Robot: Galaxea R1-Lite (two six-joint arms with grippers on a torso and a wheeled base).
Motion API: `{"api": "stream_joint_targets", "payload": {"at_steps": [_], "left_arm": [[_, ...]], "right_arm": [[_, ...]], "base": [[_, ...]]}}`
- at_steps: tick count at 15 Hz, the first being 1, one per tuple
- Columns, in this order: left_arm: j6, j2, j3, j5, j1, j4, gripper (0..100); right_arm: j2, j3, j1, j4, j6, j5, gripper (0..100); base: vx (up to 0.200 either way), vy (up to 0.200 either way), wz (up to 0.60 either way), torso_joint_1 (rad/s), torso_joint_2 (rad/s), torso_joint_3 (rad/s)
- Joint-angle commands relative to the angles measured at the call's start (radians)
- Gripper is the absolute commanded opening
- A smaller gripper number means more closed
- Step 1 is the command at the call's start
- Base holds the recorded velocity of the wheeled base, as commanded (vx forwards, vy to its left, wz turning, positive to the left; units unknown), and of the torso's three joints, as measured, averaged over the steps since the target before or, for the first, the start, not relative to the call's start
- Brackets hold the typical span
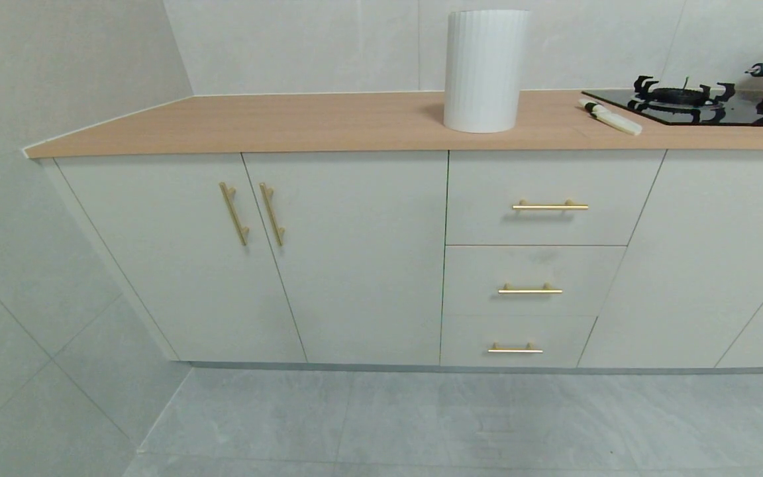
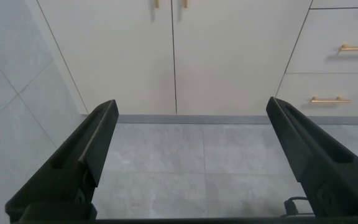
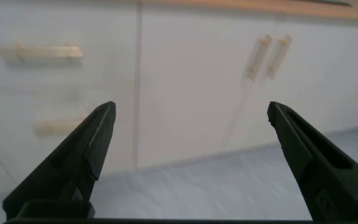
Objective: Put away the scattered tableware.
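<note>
A tiled kitchen with a grey floor (image 1: 421, 417) and a wooden desk (image 1: 289, 122) running over pale cupboards (image 1: 355, 252) and a stack of drawers (image 1: 540, 199). The left hand (image 2: 190, 102) hangs low with its fingers spread wide and nothing between them, facing the foot of the cupboard doors and the floor. The right hand (image 3: 190, 106) is equally wide and empty, facing the cupboard fronts a little higher up. The one loose piece of tableware is a slim white utensil (image 1: 610, 116) with a dark tip; what kind it is cannot be made out. It lies flat on the desk, above both hands and beyond them, just beside the front corner of the black stove (image 1: 699, 103). A tall white ribbed pot (image 1: 486, 69) stands upright near it, farther toward the left hand's side, and looks like the place the utensil belongs. The utensil's long axis runs on a slant, dark tip toward the wall and the pot, pale end toward the desk's front edge and the stove. It sits on the right hand's side, so that hand is probably the nearer one, and it would have to rise well above the drawers and close across the utensil's narrow width.
</note>
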Motion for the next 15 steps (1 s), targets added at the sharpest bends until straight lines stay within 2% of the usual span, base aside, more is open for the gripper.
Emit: {"api": "stream_joint_targets", "payload": {"at_steps": [1,5,8,10,13,15], "left_arm": [[0.000,0.000,0.000,0.000,0.000,0.000,100],[0.000,0.000,0.000,0.000,0.000,0.000,100],[0.000,0.000,0.000,0.000,0.000,0.000,100],[0.000,0.000,0.000,0.000,0.000,0.000,100],[0.000,0.000,0.000,0.000,0.000,0.000,100],[0.000,0.000,0.000,0.000,0.000,0.000,100]], "right_arm": [[-0.340,0.027,-0.062,0.223,-0.018,0.005,100],[-0.598,0.088,-0.062,0.387,-0.018,0.007,100],[-0.717,0.146,-0.092,0.420,-0.017,0.038,100],[-0.719,0.249,-0.093,0.378,0.054,0.142,100],[-0.719,0.407,-0.093,0.272,0.144,0.370,100],[-0.719,0.405,-0.093,0.319,0.170,0.421,100]], "base": [[0.000,0.000,0.00,0.000,0.00,0.000],[0.000,0.000,0.00,0.000,0.00,0.000],[0.000,0.000,0.00,0.000,0.00,0.000],[0.000,0.000,0.00,0.000,0.00,0.000],[0.000,0.000,0.00,0.000,0.00,0.000],[0.000,0.000,0.00,0.000,0.00,0.000]]}}
